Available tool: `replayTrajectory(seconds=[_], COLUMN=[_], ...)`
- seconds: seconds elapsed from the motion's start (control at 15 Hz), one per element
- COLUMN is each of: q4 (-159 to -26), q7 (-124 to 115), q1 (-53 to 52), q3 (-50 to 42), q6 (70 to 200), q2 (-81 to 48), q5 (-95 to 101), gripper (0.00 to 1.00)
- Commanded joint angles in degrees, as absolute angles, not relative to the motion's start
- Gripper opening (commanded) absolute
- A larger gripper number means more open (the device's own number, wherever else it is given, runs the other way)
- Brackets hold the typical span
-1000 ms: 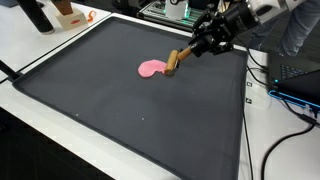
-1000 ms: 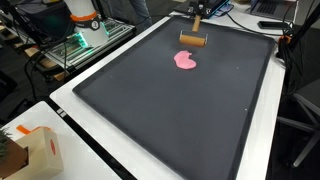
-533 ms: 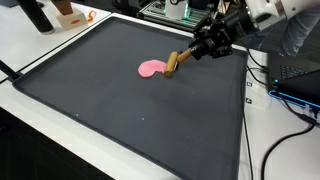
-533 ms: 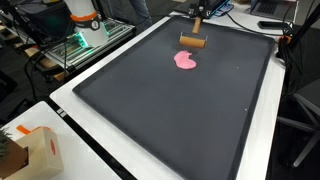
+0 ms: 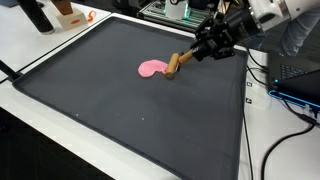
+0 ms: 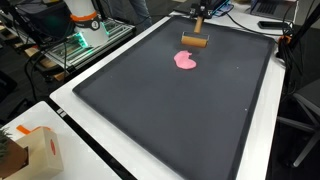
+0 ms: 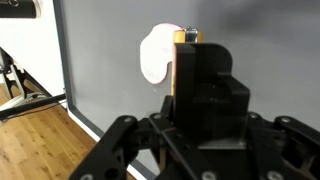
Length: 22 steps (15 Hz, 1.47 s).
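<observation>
I have the gripper (image 5: 204,48) clamped on a wooden tool (image 5: 177,63), its free end close beside the pink blob (image 5: 151,69) near the far edge of the dark mat (image 5: 120,120), with open mat toward the near edge.

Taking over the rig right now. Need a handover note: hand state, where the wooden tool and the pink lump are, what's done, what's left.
The hand is shut on the wooden tool, near the far edge of the black mat.
The pink lump lies flat on the mat just off the tool's free end. In an exterior view the tool stands clear of it.
Done: the tool is gripped and sits next to the lump.
Left: probably any work on the lump itself, since the tool is not on it. Whether the tool touches the mat cannot be told.
</observation>
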<state>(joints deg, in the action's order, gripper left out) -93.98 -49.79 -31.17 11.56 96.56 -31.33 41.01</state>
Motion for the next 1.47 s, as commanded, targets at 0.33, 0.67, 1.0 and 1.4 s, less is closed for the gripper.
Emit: replayTrajectory(seconds=[0.33, 0.67, 1.0, 1.4], q4=[-91.88, -91.17, -90.28, -90.44], q7=[-50.70, -51.39, -51.41, -49.55], q1=[-32.44, -32.53, -30.87, -27.56], q3=[10.98, 10.68, 10.54, 10.28], q6=[95.64, 94.84, 95.29, 96.03], q2=[-32.31, -32.62, -31.35, -28.32], q5=[41.63, 41.27, 38.74, 32.97], gripper=[0.24, 0.24, 0.24, 0.24])
